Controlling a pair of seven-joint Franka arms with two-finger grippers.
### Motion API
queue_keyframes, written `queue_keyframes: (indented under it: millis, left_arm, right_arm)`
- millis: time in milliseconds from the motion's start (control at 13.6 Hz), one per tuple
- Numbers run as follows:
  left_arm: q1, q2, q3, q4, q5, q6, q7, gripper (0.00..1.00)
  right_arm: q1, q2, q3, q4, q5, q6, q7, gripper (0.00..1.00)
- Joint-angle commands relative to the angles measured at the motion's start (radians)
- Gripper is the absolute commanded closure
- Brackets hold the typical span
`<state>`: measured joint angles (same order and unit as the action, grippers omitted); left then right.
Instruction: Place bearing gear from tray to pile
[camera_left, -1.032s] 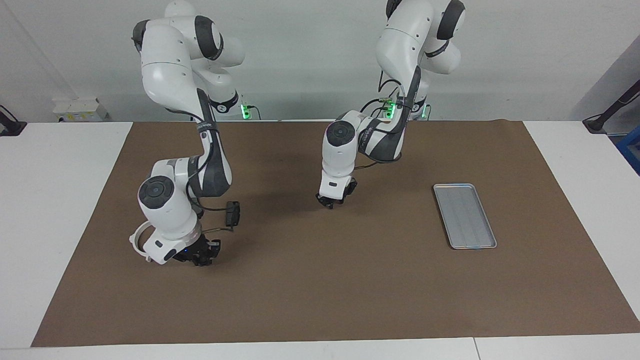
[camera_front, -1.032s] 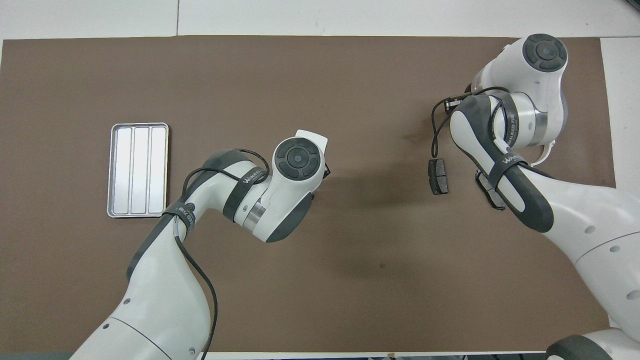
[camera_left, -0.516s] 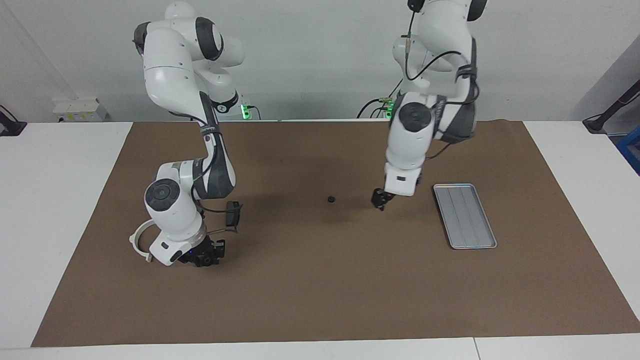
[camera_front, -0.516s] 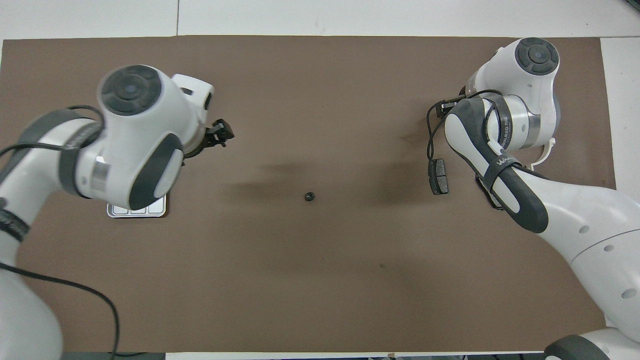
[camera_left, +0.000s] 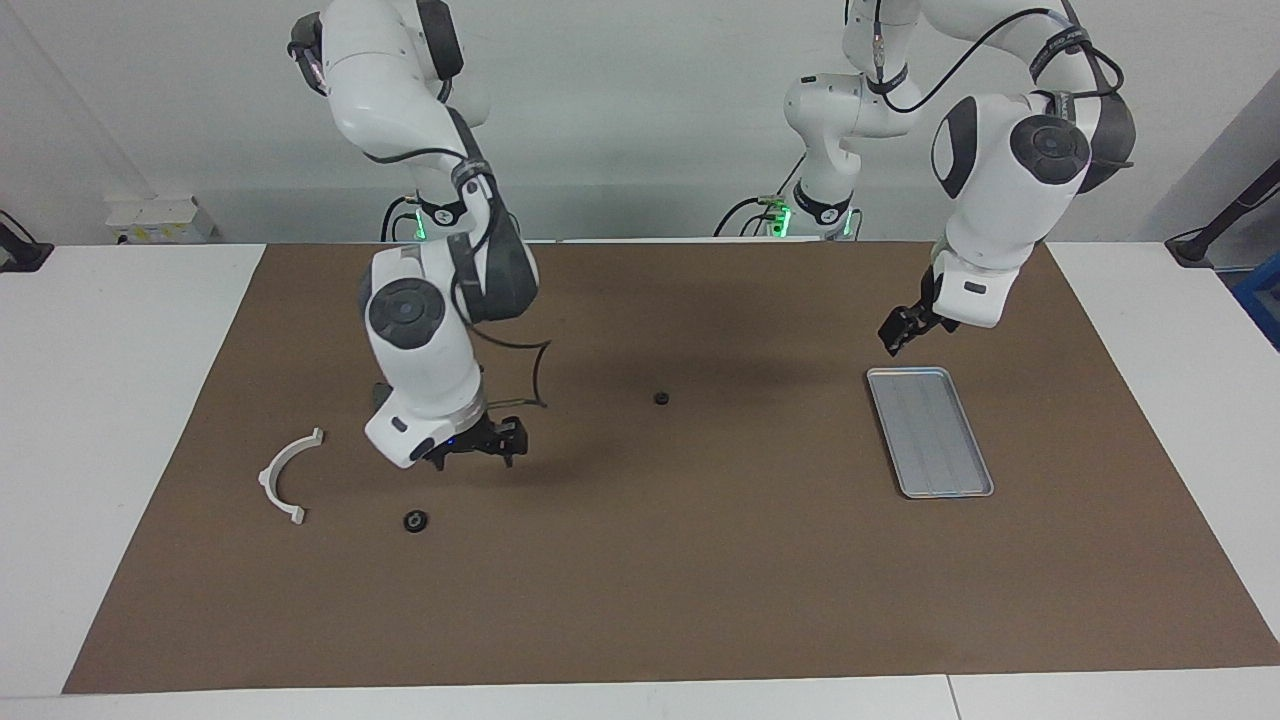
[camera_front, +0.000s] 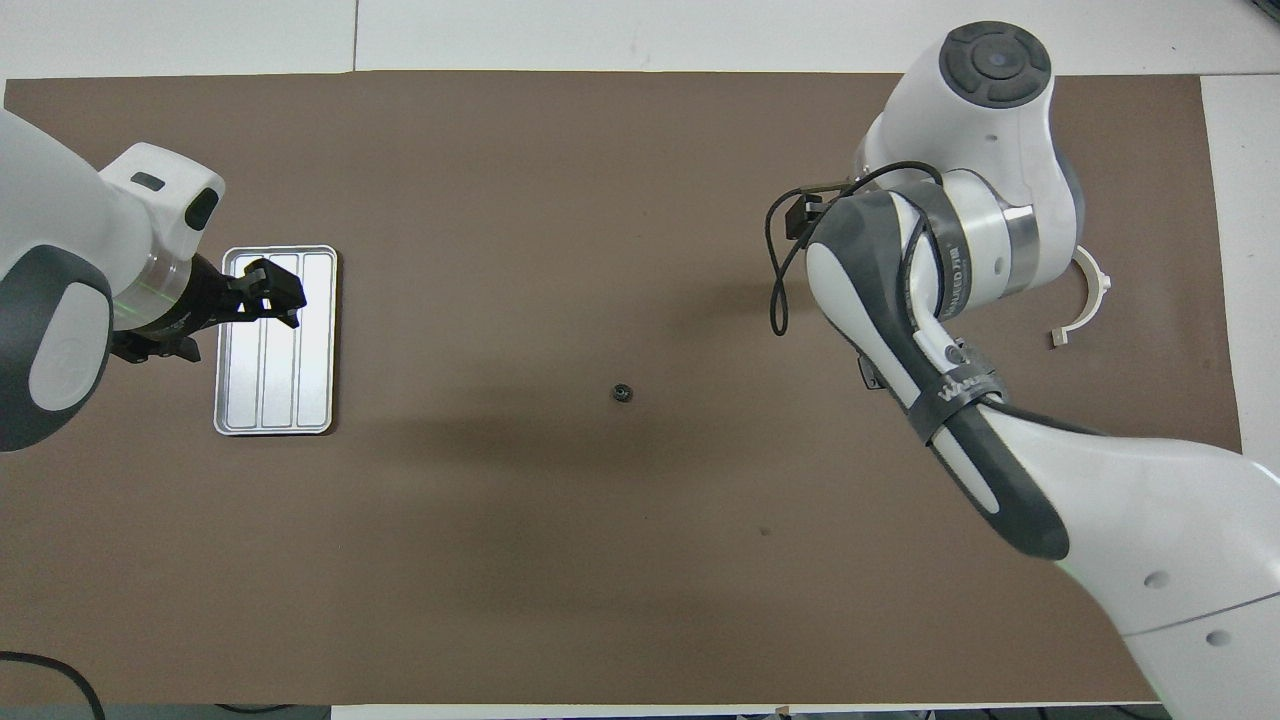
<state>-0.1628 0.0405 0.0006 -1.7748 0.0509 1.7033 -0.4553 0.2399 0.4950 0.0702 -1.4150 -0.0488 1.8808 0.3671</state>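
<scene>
The silver-grey tray (camera_left: 935, 440) lies empty toward the left arm's end of the mat, also in the overhead view (camera_front: 270, 380). One small black bearing gear (camera_left: 661, 398) lies alone at mid-mat (camera_front: 621, 392). A second black gear (camera_left: 415, 521) lies beside the white half-ring bracket (camera_left: 288, 475) of the pile (camera_front: 1088, 296). The dark plates are hidden by the right arm. My right gripper (camera_left: 480, 447) hangs open and empty over the mat beside that second gear. My left gripper (camera_left: 897, 335) is open and empty, raised over the tray.
A brown mat (camera_left: 700, 580) covers the white table (camera_left: 120, 400). The right arm's cable loops hang beside its wrist.
The left gripper let go of a gear at mid-mat and swung back over the tray. The right gripper left a gear beside the half-ring, rose and moved toward mid-mat.
</scene>
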Motion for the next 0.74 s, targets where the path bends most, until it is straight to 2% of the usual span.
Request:
queue_keyframes:
  millis: [0,221,368,516,663]
  left_arm:
    - [0.047,-0.079,-0.008,-0.028,-0.022,-0.082,0.064,0.0]
    - [0.08,-0.106,-0.014,-0.038,-0.036,-0.114,0.093,0.0]
    - [0.083,-0.116,-0.017,-0.054,-0.036,-0.105,0.176,0.0]
    - [0.092,-0.111,-0.019,-0.028,-0.034,-0.094,0.185,0.0]
    - [0.114,-0.116,-0.027,-0.041,-0.036,-0.082,0.198,0.0]
  right_arm:
    - [0.112,-0.019,0.017,-0.016,0.015,-0.002,0.275,0.0]
    - [0.209,-0.044,0.02,-0.048,0.04,0.029,0.468,0.0]
    - [0.266,-0.071,0.02,-0.137,0.04,0.127,0.557,0.0]
    - [0.324,-0.067,0.019,-0.203,0.037,0.223,0.624,0.0]
    - [0.351,-0.038,0.019,-0.22,0.024,0.265,0.662,0.0]
